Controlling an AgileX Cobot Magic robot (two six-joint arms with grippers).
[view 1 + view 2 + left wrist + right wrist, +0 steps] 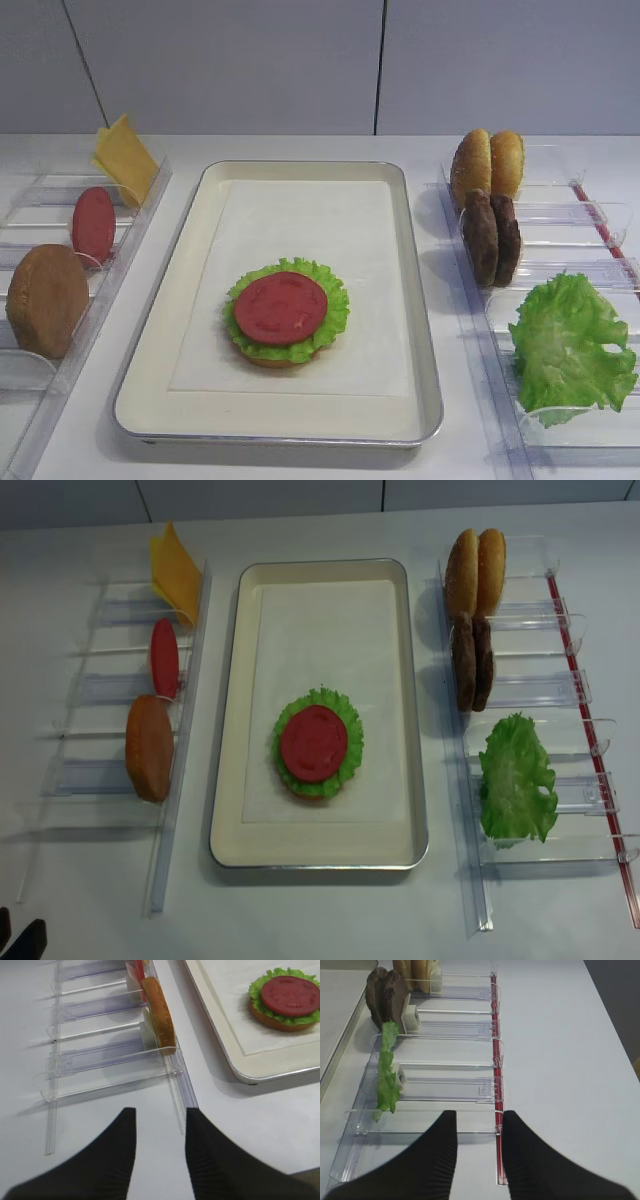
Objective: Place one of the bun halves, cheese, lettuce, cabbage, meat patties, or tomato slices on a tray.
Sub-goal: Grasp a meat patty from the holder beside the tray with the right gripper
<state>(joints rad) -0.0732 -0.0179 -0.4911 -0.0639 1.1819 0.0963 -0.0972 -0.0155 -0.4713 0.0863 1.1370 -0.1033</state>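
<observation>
On the tray point(280, 432) lies a stack: a bun half point(270, 357), lettuce point(335, 300) and a tomato slice point(281, 307) on top. The left rack holds cheese point(125, 160), another tomato slice point(93, 225) and a bun half point(47, 300). In the right rack stand two bun halves point(487, 165), two meat patties point(492, 237) and a lettuce leaf point(570, 345). Cabbage is out of view. My left gripper point(161, 1112) is open and empty, near the front end of the left rack. My right gripper point(479, 1114) is open and empty, over the right rack's front end.
Clear plastic racks point(110, 695) flank the tray on both sides. A red strip point(495, 1060) runs along the right rack's outer side. Only my left fingertips point(20, 940) show in the overhead view, at the bottom left corner.
</observation>
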